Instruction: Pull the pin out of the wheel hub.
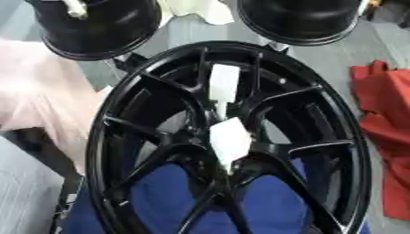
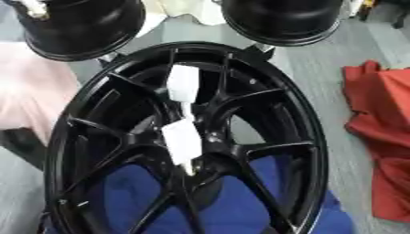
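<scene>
A large black wheel hub [image 1: 108,114] with several thin spokes fills the middle of both views, tilted toward me. Two white pin-like pieces stick out near its centre. The upper one [image 1: 223,84] stands over a far spoke, with a thin stem running down toward the hub centre. The lower one [image 1: 230,139] sits right at the centre and narrows to a point at its bottom. Only the tip of my left hand shows, at the top left of both views, and nothing touches the pins.
Two more black wheels [image 1: 96,27] [image 1: 300,20] stand just behind; the small white piece in front of the left one is the tip of my left hand. A blue cloth [image 1: 168,192] lies under the spokes. A red cloth [image 1: 388,119] lies to the right, a pink one [image 1: 40,87] to the left.
</scene>
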Motion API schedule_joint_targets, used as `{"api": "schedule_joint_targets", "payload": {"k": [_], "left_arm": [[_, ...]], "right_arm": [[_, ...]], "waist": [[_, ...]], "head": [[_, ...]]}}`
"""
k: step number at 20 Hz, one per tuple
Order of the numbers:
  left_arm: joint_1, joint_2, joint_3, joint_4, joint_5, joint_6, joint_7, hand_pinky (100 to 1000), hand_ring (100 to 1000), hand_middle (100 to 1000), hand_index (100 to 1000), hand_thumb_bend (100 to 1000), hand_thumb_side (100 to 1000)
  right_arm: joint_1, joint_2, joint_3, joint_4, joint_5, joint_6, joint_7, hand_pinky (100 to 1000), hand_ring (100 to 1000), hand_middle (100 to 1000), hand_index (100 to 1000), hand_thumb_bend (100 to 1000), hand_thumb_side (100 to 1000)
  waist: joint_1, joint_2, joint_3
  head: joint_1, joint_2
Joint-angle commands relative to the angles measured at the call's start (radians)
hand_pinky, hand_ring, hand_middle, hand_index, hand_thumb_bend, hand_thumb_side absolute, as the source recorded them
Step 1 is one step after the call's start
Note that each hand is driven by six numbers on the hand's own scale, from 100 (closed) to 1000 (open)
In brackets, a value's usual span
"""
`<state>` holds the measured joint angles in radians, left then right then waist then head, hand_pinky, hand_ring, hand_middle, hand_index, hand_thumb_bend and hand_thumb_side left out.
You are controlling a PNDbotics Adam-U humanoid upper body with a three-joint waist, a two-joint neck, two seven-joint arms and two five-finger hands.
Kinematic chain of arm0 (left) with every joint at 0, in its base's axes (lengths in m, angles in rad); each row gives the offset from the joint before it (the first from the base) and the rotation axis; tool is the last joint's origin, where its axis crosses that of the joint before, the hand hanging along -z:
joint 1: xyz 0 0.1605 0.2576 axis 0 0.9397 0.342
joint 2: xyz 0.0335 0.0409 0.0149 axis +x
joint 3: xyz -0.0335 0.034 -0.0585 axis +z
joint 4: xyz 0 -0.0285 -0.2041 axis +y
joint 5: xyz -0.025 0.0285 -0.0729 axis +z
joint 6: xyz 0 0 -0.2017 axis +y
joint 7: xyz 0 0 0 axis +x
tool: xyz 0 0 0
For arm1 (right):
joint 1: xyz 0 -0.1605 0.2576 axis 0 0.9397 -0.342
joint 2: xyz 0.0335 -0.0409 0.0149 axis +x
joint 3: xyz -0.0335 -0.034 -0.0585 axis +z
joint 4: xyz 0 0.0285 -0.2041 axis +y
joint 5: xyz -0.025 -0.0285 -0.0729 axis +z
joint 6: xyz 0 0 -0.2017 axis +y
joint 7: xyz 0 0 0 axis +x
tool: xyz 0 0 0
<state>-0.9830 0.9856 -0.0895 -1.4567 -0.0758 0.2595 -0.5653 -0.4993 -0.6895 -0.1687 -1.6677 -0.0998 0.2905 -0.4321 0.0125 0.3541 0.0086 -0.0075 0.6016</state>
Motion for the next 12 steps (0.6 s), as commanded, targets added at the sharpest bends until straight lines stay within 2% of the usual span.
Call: {"api": "schedule_joint_targets", "payload": {"k": [1,2,3,4,5,6,7,9,12], "left_arm": [[0.032,0.077,0.047,0.018,-0.016,-0.006,0.035,691,480,323,475,167,100],[0.050,0.084,0.051,0.023,-0.017,-0.013,0.037,721,519,400,555,175,100],[0.065,0.089,0.055,0.030,-0.019,-0.023,0.038,777,610,533,689,194,100],[0.079,0.094,0.058,0.038,-0.022,-0.033,0.035,823,702,659,774,192,100],[0.090,0.097,0.060,0.047,-0.025,-0.043,0.025,869,797,776,841,234,172],[0.100,0.101,0.064,0.056,-0.032,-0.054,0.015,904,858,838,890,313,375],[0.107,0.104,0.069,0.065,-0.039,-0.063,0.009,914,876,860,908,341,439],[0.117,0.107,0.080,0.082,-0.051,-0.077,0.010,912,879,871,918,363,509],[0.123,0.109,0.088,0.097,-0.056,-0.090,0.017,911,879,870,915,354,508]], "right_arm": [[-0.009,-0.039,-0.016,-0.023,0.005,-0.002,-0.004,660,514,610,623,100,718],[-0.009,-0.039,-0.016,-0.024,0.006,-0.002,-0.004,659,514,610,623,100,718],[-0.010,-0.038,-0.016,-0.024,0.006,-0.002,-0.004,659,513,609,623,100,717],[-0.011,-0.038,-0.015,-0.024,0.005,-0.002,-0.003,659,513,609,623,100,717],[-0.012,-0.037,-0.014,-0.024,0.005,-0.001,-0.002,659,513,609,623,100,717],[-0.012,-0.037,-0.014,-0.024,0.005,-0.001,-0.001,659,513,609,623,100,717],[-0.013,-0.037,-0.014,-0.024,0.005,-0.001,-0.001,659,513,609,623,100,717],[-0.013,-0.038,-0.014,-0.024,0.005,-0.001,0.000,660,513,609,623,100,716],[-0.013,-0.038,-0.014,-0.024,0.006,-0.001,0.000,660,513,609,623,100,716]], "waist": [[-0.001,-0.022,0.000],[-0.001,-0.022,0.000],[-0.002,-0.022,0.000],[-0.002,-0.021,0.001],[-0.003,-0.021,0.001],[-0.004,-0.021,0.002],[-0.005,-0.021,0.003],[-0.006,-0.021,0.004],[-0.008,-0.022,0.005]], "head": [[-0.002,-0.019],[-0.001,-0.021],[-0.001,-0.022],[-0.001,-0.023],[-0.001,-0.023],[-0.001,-0.024],[-0.001,-0.024],[-0.001,-0.022],[-0.001,-0.020]]}}
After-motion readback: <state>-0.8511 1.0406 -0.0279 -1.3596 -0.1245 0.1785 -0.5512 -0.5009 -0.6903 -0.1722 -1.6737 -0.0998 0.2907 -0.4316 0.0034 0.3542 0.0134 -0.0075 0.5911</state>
